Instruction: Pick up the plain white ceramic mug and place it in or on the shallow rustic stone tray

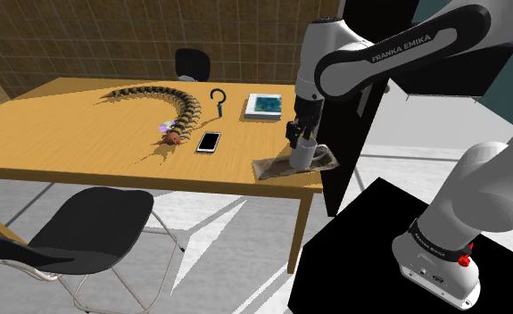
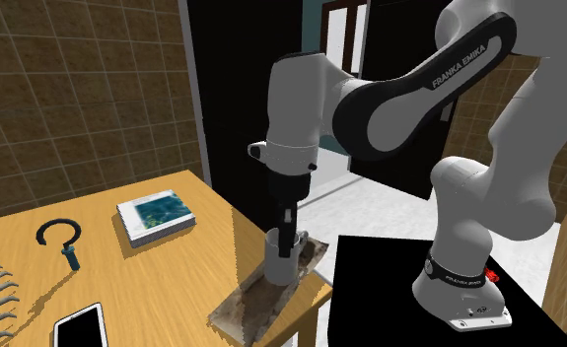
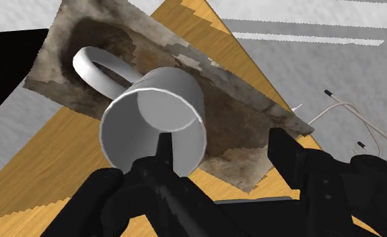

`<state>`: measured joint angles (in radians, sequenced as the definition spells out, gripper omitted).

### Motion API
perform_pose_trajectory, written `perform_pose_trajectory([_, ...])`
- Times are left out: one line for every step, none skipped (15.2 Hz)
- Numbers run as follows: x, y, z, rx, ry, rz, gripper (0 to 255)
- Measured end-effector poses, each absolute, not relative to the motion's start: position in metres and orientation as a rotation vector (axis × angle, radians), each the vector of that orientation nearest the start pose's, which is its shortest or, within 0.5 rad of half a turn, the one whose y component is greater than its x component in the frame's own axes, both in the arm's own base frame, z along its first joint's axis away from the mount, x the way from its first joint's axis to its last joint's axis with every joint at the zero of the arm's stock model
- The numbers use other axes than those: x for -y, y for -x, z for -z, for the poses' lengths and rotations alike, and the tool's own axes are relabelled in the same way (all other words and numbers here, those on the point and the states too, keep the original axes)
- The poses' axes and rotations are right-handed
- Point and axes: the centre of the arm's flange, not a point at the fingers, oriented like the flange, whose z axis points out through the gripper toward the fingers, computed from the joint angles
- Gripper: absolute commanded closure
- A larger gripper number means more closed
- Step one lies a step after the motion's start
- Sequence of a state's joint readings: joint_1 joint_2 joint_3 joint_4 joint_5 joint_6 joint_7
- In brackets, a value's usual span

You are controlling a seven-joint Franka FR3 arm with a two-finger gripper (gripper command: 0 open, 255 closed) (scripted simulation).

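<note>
Now the white mug (image 3: 151, 128) stands on the mottled stone tray (image 3: 239, 114), its handle over the tray's darkest patch. Above the tray the tool (image 3: 219, 145) is spread wide: one finger (image 3: 161, 151) dips inside the mug's rim, the other stands outside, clear of its wall. Under the tray lies the wooden tabletop (image 3: 50, 165).

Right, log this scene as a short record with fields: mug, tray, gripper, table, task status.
mug: white, upright, standing on the tray, handle pointing away from the gripper
tray: shallow, mottled brown and grey, at the table corner nearest the stand
gripper: open, one finger over the mug's mouth, the other outside its wall
table: wooden; also holds a phone, a book, a black hook and a toy centipede
task status: mug appears placed; gripper not yet clear of it
</note>
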<state>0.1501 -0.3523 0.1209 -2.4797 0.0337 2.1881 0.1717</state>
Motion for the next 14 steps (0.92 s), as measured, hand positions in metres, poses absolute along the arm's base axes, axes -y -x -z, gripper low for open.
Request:
perform_pose_trajectory([-0.118,-0.416,-0.423,0.117,3.139,0.095,0])
perform_pose_trajectory([-0.118,-0.416,-0.423,0.117,3.139,0.095,0])
perform_pose_trajectory([-0.118,-0.416,-0.423,0.117,3.139,0.095,0])
perform_pose_trajectory([-0.118,-0.416,-0.423,0.117,3.139,0.095,0])
perform_pose_trajectory([-0.117,-0.415,-0.428,0.117,3.138,0.096,0])
perform_pose_trajectory([-0.118,-0.414,-0.439,0.117,3.138,0.097,0])
perform_pose_trajectory([-0.119,-0.412,-0.452,0.117,3.138,0.098,0])
perform_pose_trajectory([-0.117,-0.411,-0.463,0.117,3.138,0.098,0])
perform_pose_trajectory([-0.116,-0.412,-0.468,0.117,3.138,0.097,0])
perform_pose_trajectory([-0.117,-0.412,-0.470,0.117,3.138,0.096,0])
perform_pose_trajectory([-0.117,-0.413,-0.472,0.117,3.138,0.096,0])
perform_pose_trajectory([-0.117,-0.413,-0.472,0.117,3.138,0.095,0])
perform_pose_trajectory([-0.117,-0.413,-0.472,0.117,3.138,0.095,0])
perform_pose_trajectory([-0.117,-0.413,-0.472,0.117,3.139,0.095,0])
